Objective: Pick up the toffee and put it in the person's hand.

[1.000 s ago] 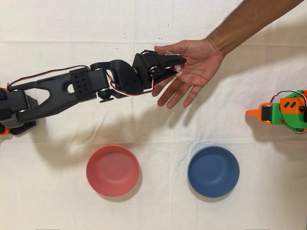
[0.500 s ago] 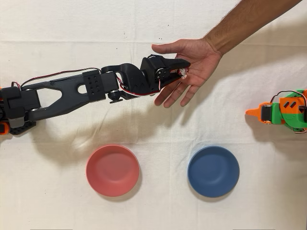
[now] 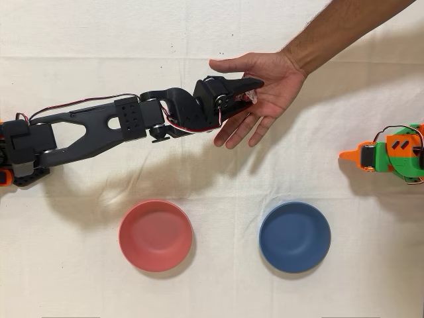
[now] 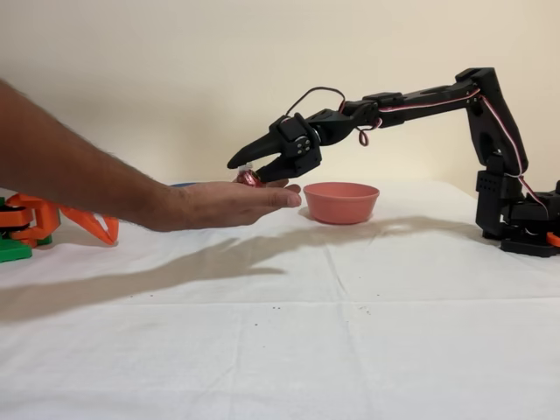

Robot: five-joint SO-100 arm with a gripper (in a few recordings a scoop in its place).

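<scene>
The person's hand [image 3: 278, 86] reaches in palm up from the top right of the overhead view; in the fixed view this hand [image 4: 219, 203] comes from the left, held above the table. The toffee [image 3: 250, 98], small and maroon-red with clear ends, lies on the palm. From the side the toffee [image 4: 248, 178] rests on the hand under the black fingers. My gripper [image 3: 255, 91] hangs over the palm, open, its jaws parted around the toffee. In the fixed view the gripper [image 4: 248, 171] has its long upper finger raised clear of the candy.
A red bowl [image 3: 156, 235] and a blue bowl [image 3: 295, 236] stand on the white cloth toward the bottom of the overhead view. The red bowl [image 4: 341, 201] sits behind the hand in the fixed view. The idle orange arm [image 3: 391, 154] rests at the right edge.
My gripper moved a little to the right, farther over the palm. Its jaws have parted slightly since half a second ago. The hand stayed in nearly the same place in the overhead view.
</scene>
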